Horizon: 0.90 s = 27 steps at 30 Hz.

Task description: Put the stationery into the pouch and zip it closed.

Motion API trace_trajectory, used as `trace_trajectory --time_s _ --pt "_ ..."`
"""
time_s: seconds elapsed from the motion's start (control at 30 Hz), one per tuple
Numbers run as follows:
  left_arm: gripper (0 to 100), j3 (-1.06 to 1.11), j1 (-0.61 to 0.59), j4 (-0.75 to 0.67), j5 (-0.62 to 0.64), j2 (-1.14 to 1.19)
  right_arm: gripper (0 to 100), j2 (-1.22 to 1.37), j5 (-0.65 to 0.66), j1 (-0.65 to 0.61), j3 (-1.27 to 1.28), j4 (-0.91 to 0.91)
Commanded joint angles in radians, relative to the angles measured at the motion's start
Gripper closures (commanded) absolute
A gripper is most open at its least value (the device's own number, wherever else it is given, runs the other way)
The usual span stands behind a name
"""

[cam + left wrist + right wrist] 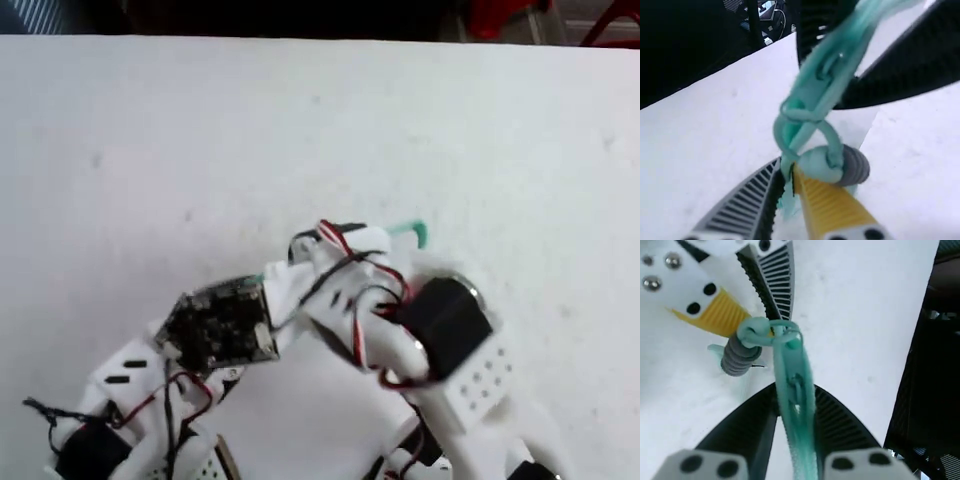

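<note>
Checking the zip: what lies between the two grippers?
The teal zipper strip, its pull ring and a grey bead, seen in both wrist views.

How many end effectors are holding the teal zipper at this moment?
2. The left end effector pinches the pull; the right end effector clamps the teal strip.

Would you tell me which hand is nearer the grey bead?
Left. The left hand pinches the teal loop right beside the bead; the right hand grips the zipper strip farther along.
</note>
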Motion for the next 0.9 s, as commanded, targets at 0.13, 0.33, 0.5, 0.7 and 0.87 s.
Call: trace_trajectory --time_s 0.13,0.33,0.5,0.7,0.87 --pt "70 -0.118 -0.053 0.064 0.068 -0.010 98.1 -0.070 -0.012 -0.039 0.002 -0.022" --pt "67 -0.117 -0.084 0.074 0.106 -0.010 98.1 -0.079 -0.043 -0.101 -0.006 -0.022" --pt "67 -0.117 -0.085 0.077 0.054 -0.010 98.1 -0.081 -0.035 -0.180 -0.043 0.031" --pt "67 -0.120 -0.111 0.072 0.018 -0.010 98.1 -0.120 0.003 -0.194 -0.140 0.084" --pt "67 -0.186 -0.094 0.084 0.012 -0.010 98.1 -0.114 0.005 -0.196 -0.137 0.084"
